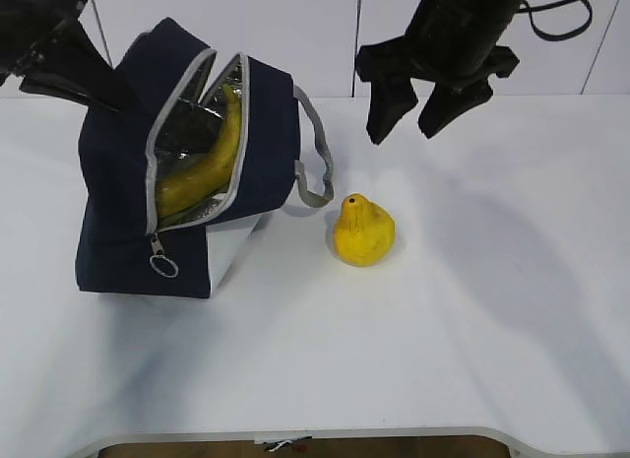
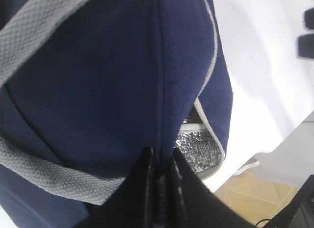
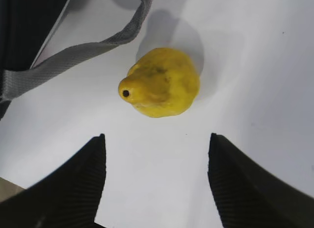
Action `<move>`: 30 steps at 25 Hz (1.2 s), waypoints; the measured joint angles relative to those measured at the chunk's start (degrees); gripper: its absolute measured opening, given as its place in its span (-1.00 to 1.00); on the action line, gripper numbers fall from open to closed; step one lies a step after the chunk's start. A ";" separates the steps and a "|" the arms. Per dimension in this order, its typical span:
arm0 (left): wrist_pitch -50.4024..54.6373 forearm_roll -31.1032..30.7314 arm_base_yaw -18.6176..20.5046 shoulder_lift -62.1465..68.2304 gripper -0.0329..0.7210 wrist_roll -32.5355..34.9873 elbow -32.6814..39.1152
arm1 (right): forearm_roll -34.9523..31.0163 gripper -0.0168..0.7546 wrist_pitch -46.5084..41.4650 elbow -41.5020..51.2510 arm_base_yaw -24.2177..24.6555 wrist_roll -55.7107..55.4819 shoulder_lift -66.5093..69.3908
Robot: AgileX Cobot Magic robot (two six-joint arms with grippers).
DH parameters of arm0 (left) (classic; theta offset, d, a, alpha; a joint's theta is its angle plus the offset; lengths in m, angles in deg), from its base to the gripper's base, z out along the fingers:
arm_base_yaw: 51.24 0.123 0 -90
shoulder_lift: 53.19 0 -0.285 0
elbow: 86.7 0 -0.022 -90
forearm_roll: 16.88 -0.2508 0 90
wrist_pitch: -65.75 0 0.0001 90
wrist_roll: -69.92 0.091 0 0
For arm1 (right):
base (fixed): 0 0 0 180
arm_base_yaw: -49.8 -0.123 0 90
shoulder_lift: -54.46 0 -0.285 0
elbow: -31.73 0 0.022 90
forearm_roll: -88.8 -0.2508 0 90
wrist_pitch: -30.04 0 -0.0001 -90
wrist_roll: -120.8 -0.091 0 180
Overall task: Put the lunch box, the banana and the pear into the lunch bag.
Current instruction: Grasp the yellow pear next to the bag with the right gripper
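A navy bag stands unzipped on a white worktop, with a banana leaning inside against the foil lining. The left claw is pinched shut on the bag's fabric at its back. A pear sits just right of the bag. The right claw hangs open above the pear.

This looks like a robot lab or test room rather than a home. A bare white surface stands before plain white wall panels at the far side, with black cables hanging at the far right. Tan floor tiles show past the surface's edge.
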 joint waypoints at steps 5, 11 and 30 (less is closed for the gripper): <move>0.68 -0.13 0.00 0.00 -0.88 -0.88 0.00 | -1.22 0.39 0.11 3.90 0.00 0.00 0.00; 0.95 -0.13 0.00 0.00 -0.88 -1.51 -0.09 | -6.32 0.39 0.19 4.21 -0.97 3.07 1.00; 1.19 -0.13 0.00 0.00 -0.88 -1.72 -0.09 | -4.19 0.39 6.77 3.46 -2.61 8.91 9.65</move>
